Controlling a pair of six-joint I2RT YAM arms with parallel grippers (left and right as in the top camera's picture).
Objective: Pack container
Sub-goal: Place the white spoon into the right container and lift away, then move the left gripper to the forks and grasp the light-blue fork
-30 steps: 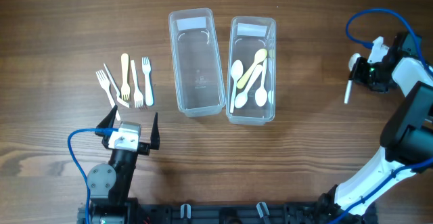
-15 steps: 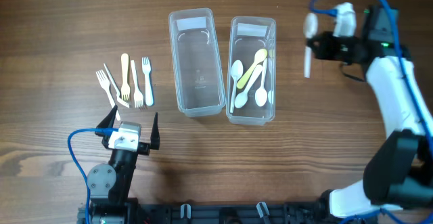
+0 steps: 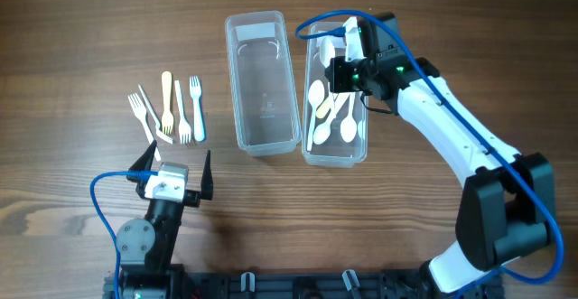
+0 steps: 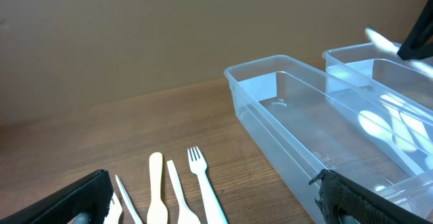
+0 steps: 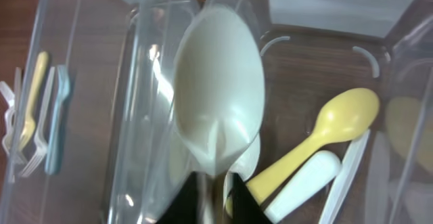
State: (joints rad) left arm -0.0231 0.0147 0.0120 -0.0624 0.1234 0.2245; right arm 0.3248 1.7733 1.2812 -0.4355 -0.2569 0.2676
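Right pincer (image 5: 211, 185): just letting go of the handle of a white spoon (image 5: 218, 95), bowl forward; spoon container (image 3: 335, 160) directly beneath, yellow spoon (image 5: 338, 116) already inside; empty container (image 3: 237, 109) just beside; forks (image 3: 173, 109) well apart, probably destined there; left pincer (image 3: 176, 166) jaws spread, nothing held.

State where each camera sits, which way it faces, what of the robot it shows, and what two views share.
Overhead: above the table, looking straight down; shows left gripper and right gripper.
Left wrist: low, facing across the forks to the empty container; left fingers at bottom corners.
Right wrist: looking down into the spoon container; right fingers release a white spoon.
Shared: both wrist views show the empty container and forks.
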